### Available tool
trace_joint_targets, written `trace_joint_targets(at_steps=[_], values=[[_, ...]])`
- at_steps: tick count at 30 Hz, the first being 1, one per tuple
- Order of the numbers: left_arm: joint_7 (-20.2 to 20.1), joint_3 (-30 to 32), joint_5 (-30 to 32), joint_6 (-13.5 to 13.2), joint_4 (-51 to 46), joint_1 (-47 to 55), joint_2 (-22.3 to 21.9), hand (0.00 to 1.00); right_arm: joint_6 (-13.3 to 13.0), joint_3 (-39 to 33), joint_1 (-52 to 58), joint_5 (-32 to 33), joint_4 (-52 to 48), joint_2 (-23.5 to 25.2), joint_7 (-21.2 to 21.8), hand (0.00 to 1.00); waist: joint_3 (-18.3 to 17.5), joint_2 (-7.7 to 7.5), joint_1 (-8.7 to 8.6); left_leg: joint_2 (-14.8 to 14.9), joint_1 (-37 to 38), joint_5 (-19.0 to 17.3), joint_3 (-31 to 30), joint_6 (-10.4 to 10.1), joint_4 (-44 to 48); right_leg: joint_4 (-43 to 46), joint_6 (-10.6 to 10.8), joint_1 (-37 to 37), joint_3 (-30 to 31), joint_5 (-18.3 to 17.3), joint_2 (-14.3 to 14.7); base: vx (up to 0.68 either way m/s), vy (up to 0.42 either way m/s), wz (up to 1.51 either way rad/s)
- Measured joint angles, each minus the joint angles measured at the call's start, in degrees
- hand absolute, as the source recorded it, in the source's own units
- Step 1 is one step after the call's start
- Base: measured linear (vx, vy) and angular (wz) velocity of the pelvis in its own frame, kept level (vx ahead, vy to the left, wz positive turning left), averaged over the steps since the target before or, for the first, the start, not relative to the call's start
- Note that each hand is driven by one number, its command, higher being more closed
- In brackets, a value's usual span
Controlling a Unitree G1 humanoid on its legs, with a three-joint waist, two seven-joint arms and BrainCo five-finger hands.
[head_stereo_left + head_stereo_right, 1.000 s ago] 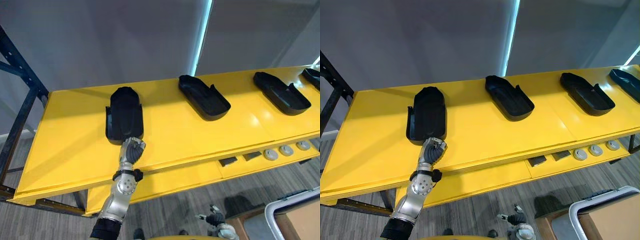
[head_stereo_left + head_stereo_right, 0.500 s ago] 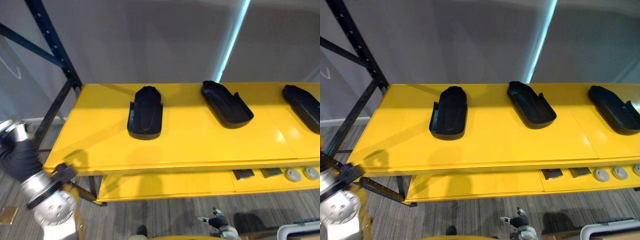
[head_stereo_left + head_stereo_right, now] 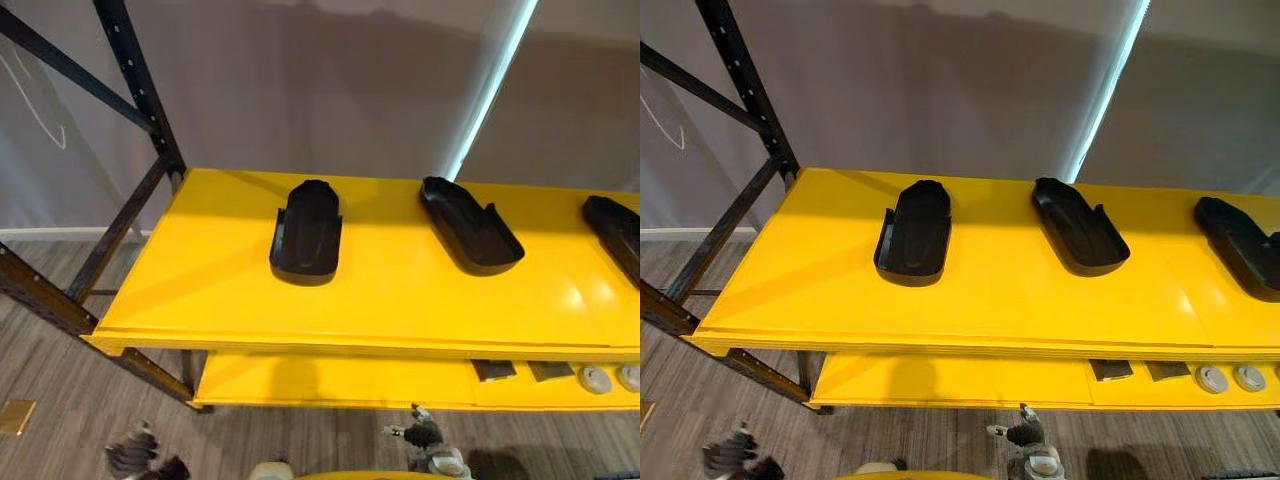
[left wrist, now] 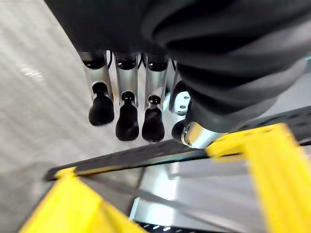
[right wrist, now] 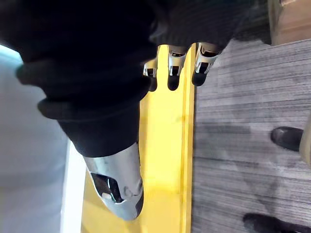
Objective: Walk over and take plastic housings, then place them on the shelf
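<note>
Three black plastic housings lie in a row on the yellow shelf top (image 3: 200, 290): the left housing (image 3: 307, 232), the middle housing (image 3: 470, 226) and a right housing (image 3: 615, 222) cut by the picture's edge. My left hand (image 3: 135, 455) is at about the height of the shelf top, in front of the shelf's left end. In the left wrist view its fingers (image 4: 127, 119) are curled with nothing in them. My right hand (image 3: 425, 435) hangs low in front of the lower shelf, fingers (image 5: 173, 73) relaxed and empty.
A black rack upright (image 3: 135, 90) with diagonal braces stands at the shelf's left end. The lower yellow shelf (image 3: 330, 380) carries small dark blocks (image 3: 492, 370) and grey discs (image 3: 597, 378) at the right. Grey plank floor (image 3: 60, 330) lies in front.
My left hand has let go of the left housing's near end and swung away to the left. The camera has swung left, so the shelf sits further right.
</note>
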Motion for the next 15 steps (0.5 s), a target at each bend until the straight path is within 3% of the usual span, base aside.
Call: trace_joint_targets(at_steps=[7,15], values=[[-2.97,-4.07,0.22,-0.06,14.0,-4.79,0.26,0.0,-0.17,-1.52,0.43,0.07,0.1,0.2,-1.2,0.0,0.3,0.77,-0.06,-0.07,1.28,-0.41,1.91,0.2,-0.11,0.21,0.08,0.0,1.94,-0.01,-0.4,0.01,0.015,-0.12],[-4.72,-11.68,3.42,-0.3,17.34,-6.17,0.59,0.0,-0.18,-4.26,0.7,0.27,0.62,-0.1,-1.85,0.0,0.38,2.0,-0.17,0.05,1.95,-0.37,3.59,0.23,-1.16,0.82,0.32,-0.95,3.39,0.09,-0.4,-0.04,0.001,-0.1]])
